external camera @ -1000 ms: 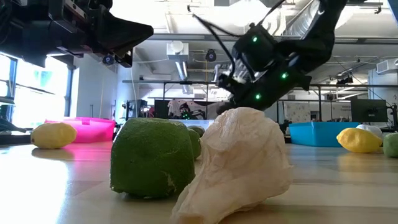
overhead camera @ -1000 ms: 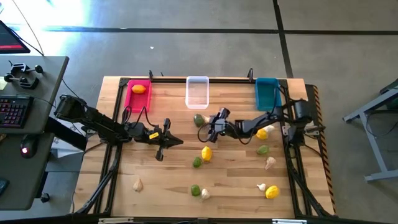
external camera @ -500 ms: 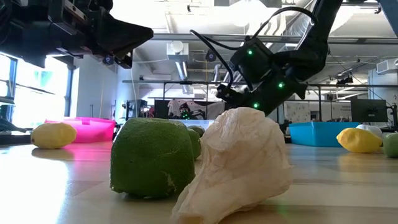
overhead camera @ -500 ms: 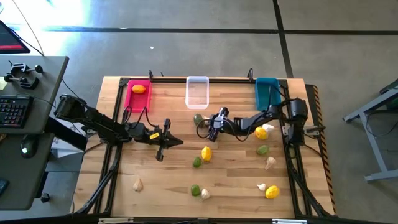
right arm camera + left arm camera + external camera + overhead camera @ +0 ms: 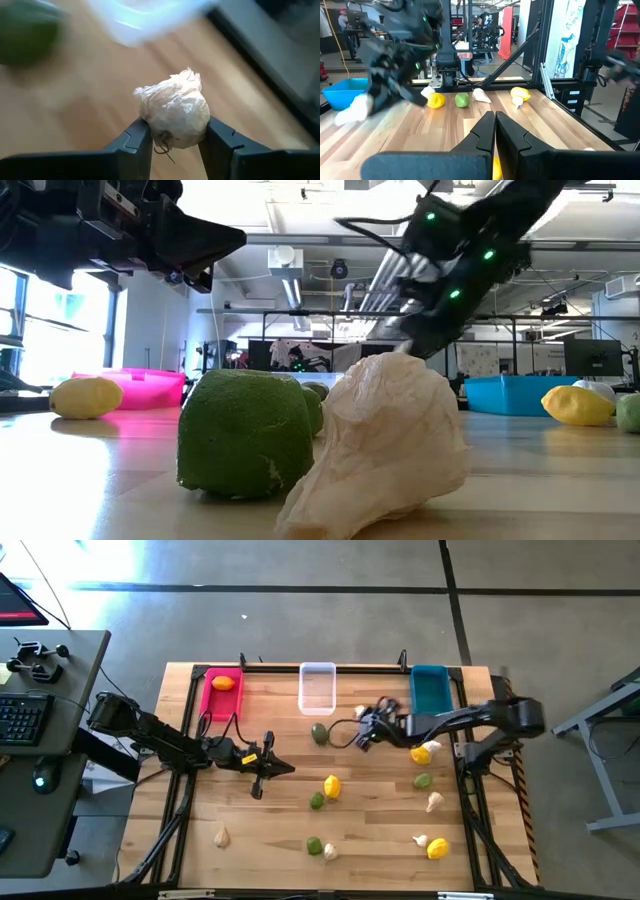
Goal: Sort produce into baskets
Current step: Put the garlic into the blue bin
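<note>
The right gripper (image 5: 173,142) is clamped on a garlic bulb (image 5: 175,112); since half a second ago it has swung from beside the green fruit (image 5: 320,732) toward the table's far side, now between the clear bin (image 5: 318,687) and the teal bin (image 5: 431,690), the bulb (image 5: 361,712) carried above the table (image 5: 270,830); the left gripper (image 5: 283,769), fingers pressed together, stays mid-table; the other produce has not moved.

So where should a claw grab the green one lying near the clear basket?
Probably from straight above, pinching across the middle of the green fruit. It is roundish, with bare table on both sides for fingers. The clear basket stands apart behind it.
</note>
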